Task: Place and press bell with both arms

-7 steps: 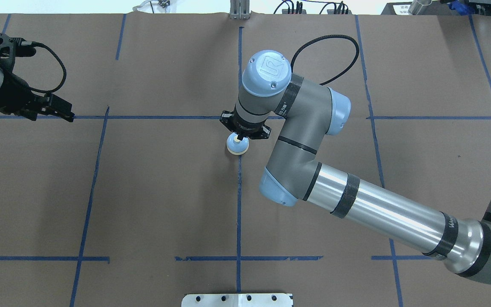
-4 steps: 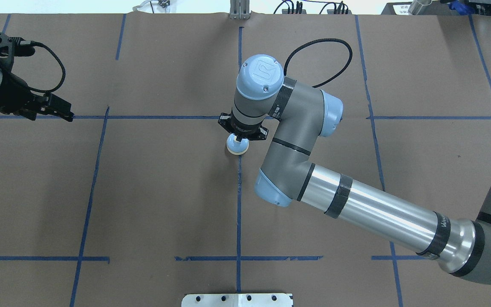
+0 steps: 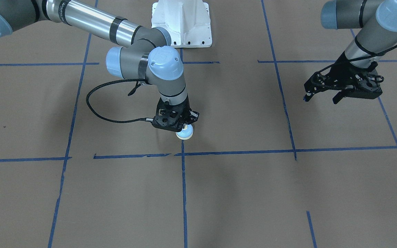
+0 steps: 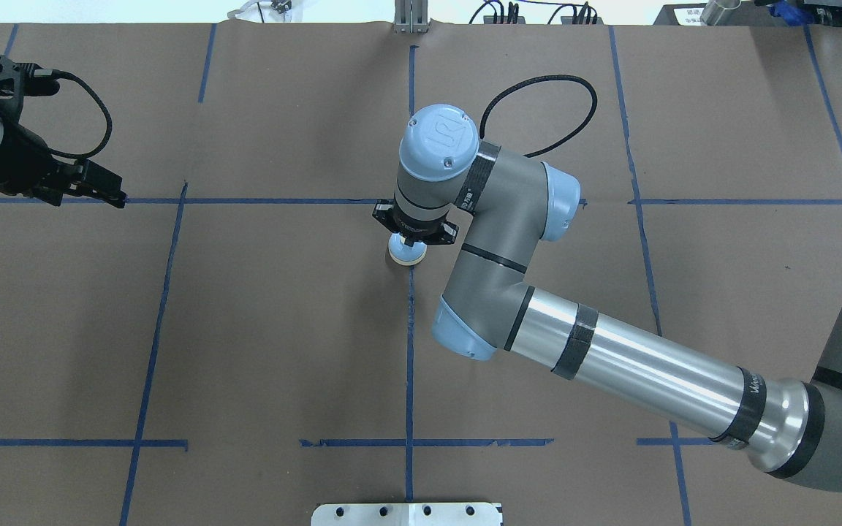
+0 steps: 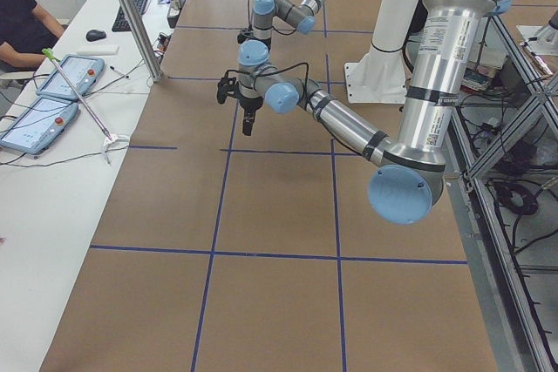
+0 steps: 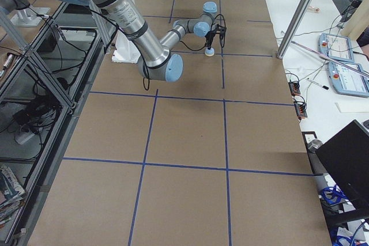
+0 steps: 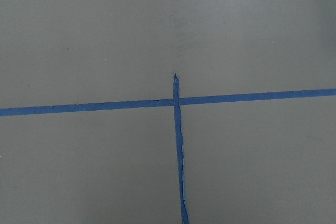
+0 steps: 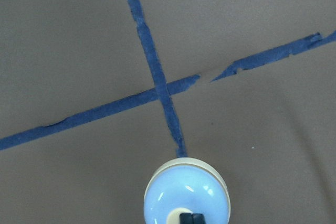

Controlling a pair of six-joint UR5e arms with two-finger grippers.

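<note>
The bell [image 4: 406, 253], with a light blue dome and cream rim, stands on the brown table by a crossing of blue tape lines; it also shows in the front view [image 3: 185, 134] and the right wrist view [image 8: 186, 195]. My right gripper [image 4: 411, 241] points straight down over it. Its fingertips [image 8: 187, 217] are shut together and rest on the cream button. My left gripper [image 3: 321, 99] hangs open and empty above the table, far off to the left [image 4: 110, 193]. Its wrist view shows only bare table and tape.
The white bolted pedestal [image 3: 181, 24] stands at the robot's side of the table. A black cable loop [image 3: 95, 110] hangs off the right wrist. A metal post [image 5: 131, 15] and an operators' desk with tablets [image 5: 61, 76] lie beyond the far edge.
The right arm's elbow and wrist have shifted a little left and the gripper has come down closer over the bell. The bell and the left arm have stayed put.
</note>
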